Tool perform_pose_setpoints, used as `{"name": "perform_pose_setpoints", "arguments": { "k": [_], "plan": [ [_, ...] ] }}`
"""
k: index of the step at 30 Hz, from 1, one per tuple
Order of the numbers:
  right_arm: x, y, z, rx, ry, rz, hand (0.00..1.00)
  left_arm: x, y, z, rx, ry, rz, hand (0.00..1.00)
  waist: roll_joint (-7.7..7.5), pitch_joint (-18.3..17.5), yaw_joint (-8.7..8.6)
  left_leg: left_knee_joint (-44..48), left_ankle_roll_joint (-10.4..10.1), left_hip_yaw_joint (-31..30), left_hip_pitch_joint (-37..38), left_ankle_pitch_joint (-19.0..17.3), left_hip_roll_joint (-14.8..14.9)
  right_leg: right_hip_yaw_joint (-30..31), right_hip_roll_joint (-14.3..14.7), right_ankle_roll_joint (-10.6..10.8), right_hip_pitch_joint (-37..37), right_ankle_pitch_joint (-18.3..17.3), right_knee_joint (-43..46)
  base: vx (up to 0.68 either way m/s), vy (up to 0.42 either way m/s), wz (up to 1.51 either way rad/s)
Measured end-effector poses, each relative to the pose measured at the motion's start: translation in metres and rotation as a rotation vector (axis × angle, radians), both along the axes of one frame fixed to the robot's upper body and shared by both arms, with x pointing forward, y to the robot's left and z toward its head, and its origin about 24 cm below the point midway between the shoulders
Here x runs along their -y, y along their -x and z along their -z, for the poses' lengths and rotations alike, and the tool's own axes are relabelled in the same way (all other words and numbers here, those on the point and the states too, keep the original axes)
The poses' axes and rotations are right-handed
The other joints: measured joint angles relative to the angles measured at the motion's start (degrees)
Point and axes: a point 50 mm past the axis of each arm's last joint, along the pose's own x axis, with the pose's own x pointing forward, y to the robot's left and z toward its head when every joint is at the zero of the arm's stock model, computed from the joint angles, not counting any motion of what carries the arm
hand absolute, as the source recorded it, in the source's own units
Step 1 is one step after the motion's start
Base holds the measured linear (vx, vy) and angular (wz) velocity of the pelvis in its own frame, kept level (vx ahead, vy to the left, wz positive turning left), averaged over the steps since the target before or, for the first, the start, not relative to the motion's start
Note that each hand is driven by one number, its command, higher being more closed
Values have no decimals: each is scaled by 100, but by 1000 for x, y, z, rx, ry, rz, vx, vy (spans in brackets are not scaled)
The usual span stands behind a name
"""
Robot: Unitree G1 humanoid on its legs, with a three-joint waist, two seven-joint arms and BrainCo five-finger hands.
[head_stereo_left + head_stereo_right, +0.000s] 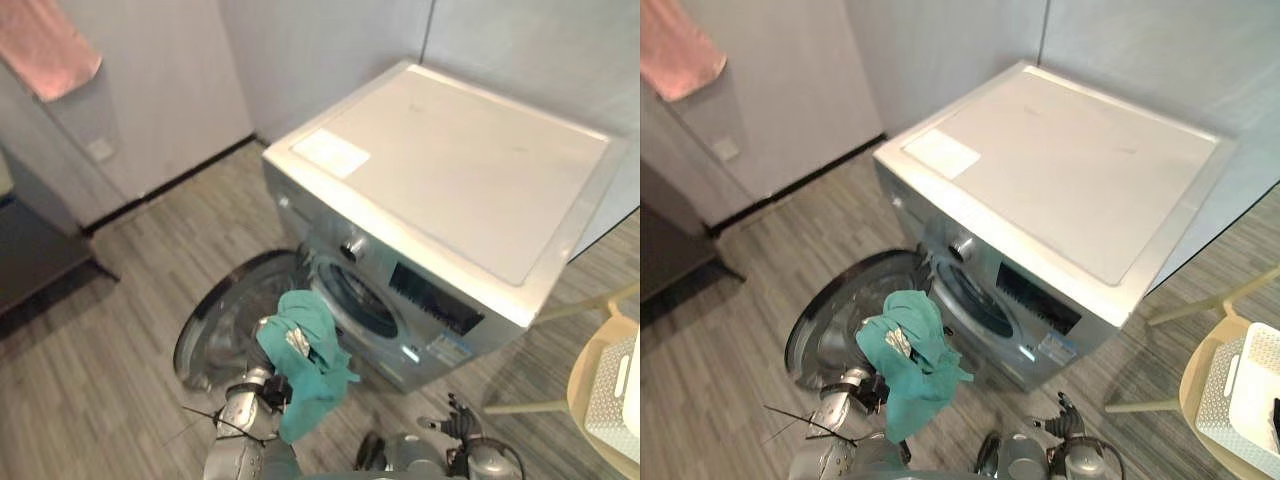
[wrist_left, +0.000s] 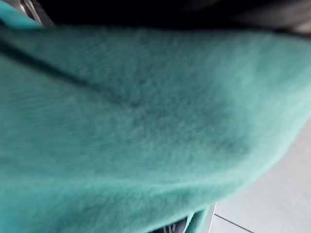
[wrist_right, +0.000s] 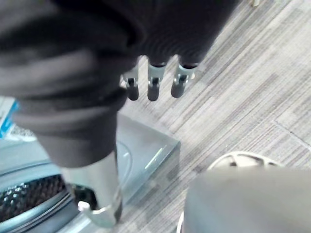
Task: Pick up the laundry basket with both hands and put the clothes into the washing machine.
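Note:
A teal garment [image 1: 305, 385] hangs from my left hand [image 1: 264, 384], whose fingers are curled into the cloth. It is held just in front of the washing machine's round drum opening [image 1: 362, 300], beside the open door [image 1: 222, 322]. In the left wrist view the teal cloth [image 2: 146, 121] lies right against the camera. My right hand [image 1: 456, 414] hangs low in front of the machine's lower right corner, fingers [image 3: 152, 81] relaxed and holding nothing. The white perforated laundry basket [image 1: 1238, 395] rests on a pale wooden stool [image 1: 1196, 372] at the far right.
The silver washing machine [image 1: 450, 180] stands in the corner against grey walls. A pink towel [image 1: 45, 45] hangs at the upper left. A dark low surface [image 1: 30, 255] sits at the left edge. Grey plank floor lies to the left of the door.

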Motion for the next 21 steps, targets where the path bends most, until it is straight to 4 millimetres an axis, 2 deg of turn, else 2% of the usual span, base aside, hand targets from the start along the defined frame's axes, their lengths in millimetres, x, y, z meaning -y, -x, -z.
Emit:
{"name": "perform_pose_setpoints", "arguments": {
  "k": [3, 5, 6, 7, 8, 9, 10, 11, 12, 14, 15, 16, 18, 19, 21],
  "plan": [
    [-1, 0, 1, -9, 1, -3, 0, -2, 4, 12, -54, 2, -8, 100, -42, 24, 100, -866, 48, -154, -274, -79, 26, 742, -19, 190, 7, 59, -158, 297, 191, -130],
    [-9, -8, -1, 7, -12, -30, 0, -1, 7, 27, -121, 21, 4, 100, -49, 24, 132, -3268, -32, -732, -144, -30, -321, 1375, -48, 525, -151, 263, -370, 244, 289, -148],
    [-12, -10, -1, 13, -14, -35, 0, 0, 6, 31, -136, 29, 8, 100, -52, 26, 135, -3892, -153, -936, -106, 50, -455, 1517, -81, 596, -249, 304, -370, 303, 451, -139],
    [-14, -16, -3, 33, -11, -42, 0, 4, 3, 38, -168, 43, 19, 100, -10, 17, 132, -4930, -428, -1224, -21, 449, -638, 1780, -118, 776, -489, 399, -321, 316, 542, -139],
    [-14, -27, -6, 63, -9, -47, 0, 11, -3, 44, -194, 61, 32, 100, 145, 75, 66, -5472, -812, -1327, 3, 1122, -680, 2050, -94, 976, -739, 463, -293, 297, 548, -129],
    [-20, -37, -9, 89, -21, -44, 0, 10, -10, 44, -196, 61, 35, 100, 14, 190, 33, -5449, -876, -1209, -28, 1057, -756, 2179, -195, 1114, -856, 472, -257, 160, 364, -96],
    [-30, -53, -16, 143, -50, -33, 0, 7, -26, 41, -183, 51, 37, 100, -239, 382, -49, -5386, -801, -1026, -140, 1051, -952, 2370, -409, 1286, -1146, 585, -253, 46, 357, -80],
    [-44, -70, -23, 211, -108, -10, 0, 5, -44, 32, -147, 45, 23, 100, -439, 519, -28, -5313, -618, -729, -376, 932, -1108, 2674, -575, 1407, -1492, 763, -297, 15, 426, -87],
    [-54, -88, -33, 269, -144, -18, 0, 8, -60, 20, -102, 43, 28, 100, -497, 636, -58, -5185, -470, -494, -653, 840, -1204, 2862, -712, 1482, -1810, 1025, -451, -4, 430, -94],
    [-66, -115, -50, 349, -166, -58, 0, 12, -75, 5, -38, 44, 18, 100, -441, 913, -22, -5054, -299, -210, -819, 728, -1239, 2817, -812, 1461, -2001, 1471, -739, -32, 271, -81],
    [-79, -133, -65, 423, -185, -106, 0, 16, -86, -6, 6, 57, 17, 100, -394, 1014, 68, -4872, -182, 37, -1060, 656, -1246, 2699, -906, 1420, -2308, 1751, -806, -70, 285, -77],
    [-88, -145, -77, 481, -198, -143, 0, 23, -97, -18, 47, 65, 23, 100, -321, 1094, 57, -4671, -80, 84, -1342, 585, -1300, 2582, -1019, 1427, -2555, 1840, -802, -80, 298, -47],
    [-99, -157, -91, 546, -232, -158, 0, 32, -111, -34, 96, 97, 15, 100, -235, 1325, 46, -4391, 5, 55, -1639, 531, -1324, 2580, -1095, 1446, -2720, 1852, -767, -82, 182, 3],
    [-117, -167, -106, 606, -310, -161, 0, 39, -125, -55, 162, 128, 5, 100, -228, 1492, 88, -4026, 28, 8, -2133, 514, -1216, 2504, -1075, 1448, -3084, 1850, -599, -110, 76, 5],
    [-127, -173, -120, 668, -355, -174, 0, 42, -133, -69, 205, 147, 1, 100, -235, 1600, 104, -3760, 40, -8, -2509, 505, -1086, 2477, -1014, 1448, -3431, 1849, -369, -128, 10, -5]
  ]
}}
